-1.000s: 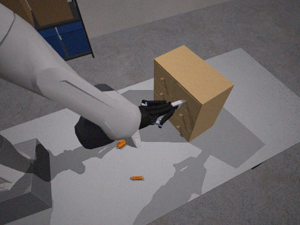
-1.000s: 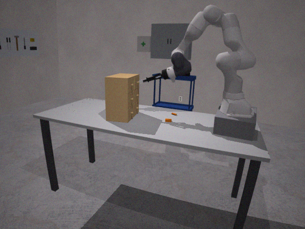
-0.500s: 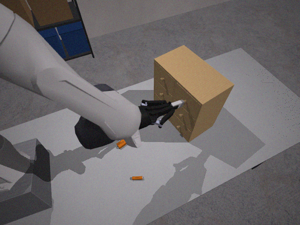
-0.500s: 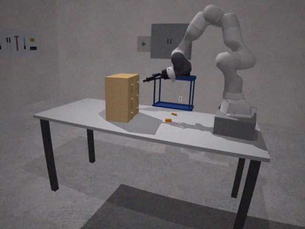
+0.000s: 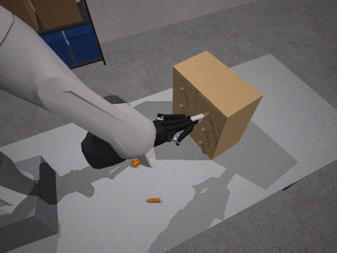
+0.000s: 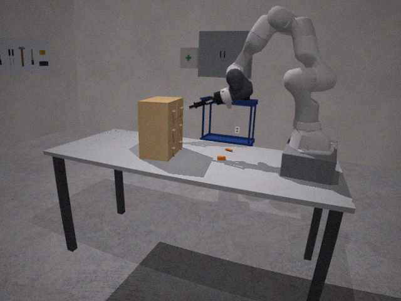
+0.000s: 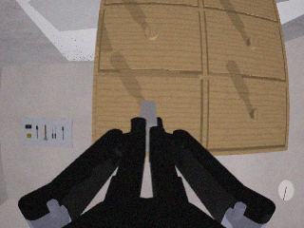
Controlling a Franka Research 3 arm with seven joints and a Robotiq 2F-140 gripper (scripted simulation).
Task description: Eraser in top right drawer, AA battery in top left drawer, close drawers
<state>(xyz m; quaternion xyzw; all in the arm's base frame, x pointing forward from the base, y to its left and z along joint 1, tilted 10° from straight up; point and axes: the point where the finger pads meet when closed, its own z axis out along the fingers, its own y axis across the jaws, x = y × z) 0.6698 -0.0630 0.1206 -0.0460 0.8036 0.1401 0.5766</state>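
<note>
Best parted from their shut, seemingly bare state, the jaws should straddle the right top drawer's knob (image 5: 206,113) (image 6: 181,108) and draw straight, stopping before half-length; eraser (image 5: 135,162) (image 6: 221,158) and battery (image 5: 154,200) (image 6: 228,149) lie on the worktop (image 5: 108,217) (image 6: 259,181), toward eight and seven o'clock from above.

green cross on a pale wall panel (image 6: 193,62), lettering elsewhere unreadable

Top steep, exterior sideways, wrist facing drawers (image 7: 244,111)

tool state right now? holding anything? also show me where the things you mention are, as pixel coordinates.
Tool (image 5: 191,119) (image 6: 190,106) (image 7: 148,111): closed, neither orange object (image 5: 135,162) (image 6: 221,158) (image 5: 154,200) (image 6: 229,149) in it. Pale tip piece (image 5: 198,118) (image 7: 148,109): looks like its own pads, not certain.
</note>
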